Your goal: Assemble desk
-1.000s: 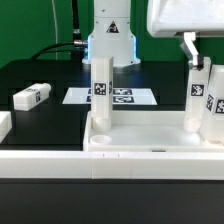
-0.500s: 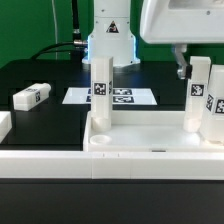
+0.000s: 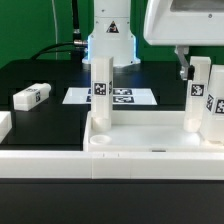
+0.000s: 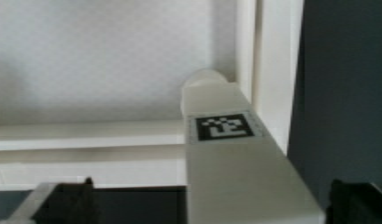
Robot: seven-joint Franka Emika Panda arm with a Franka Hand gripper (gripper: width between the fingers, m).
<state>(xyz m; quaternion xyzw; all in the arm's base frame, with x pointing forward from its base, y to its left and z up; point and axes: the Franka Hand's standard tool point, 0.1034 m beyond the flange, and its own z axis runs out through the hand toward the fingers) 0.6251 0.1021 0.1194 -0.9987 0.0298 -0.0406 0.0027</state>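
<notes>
The desk top (image 3: 150, 135), a white rimmed tray, lies at the front of the table. One white tagged leg (image 3: 100, 92) stands upright in its corner on the exterior view's left, and another leg (image 3: 201, 98) stands at the right. My gripper (image 3: 188, 68) hangs open over the top of the right leg, with one dark finger (image 3: 181, 68) beside it. In the wrist view that leg (image 4: 227, 140) runs between my fingers (image 4: 60, 203), and they do not touch it. A loose leg (image 3: 31, 96) lies on the black table at the left.
The marker board (image 3: 120, 97) lies flat behind the tray, in front of the robot base (image 3: 108, 40). A low white rail (image 3: 40, 160) runs along the front left. A white part (image 3: 4, 125) shows at the left edge.
My gripper has come down and shifted slightly left, closer to the top of the right leg. Its jaws stay open. The parts have not moved.
</notes>
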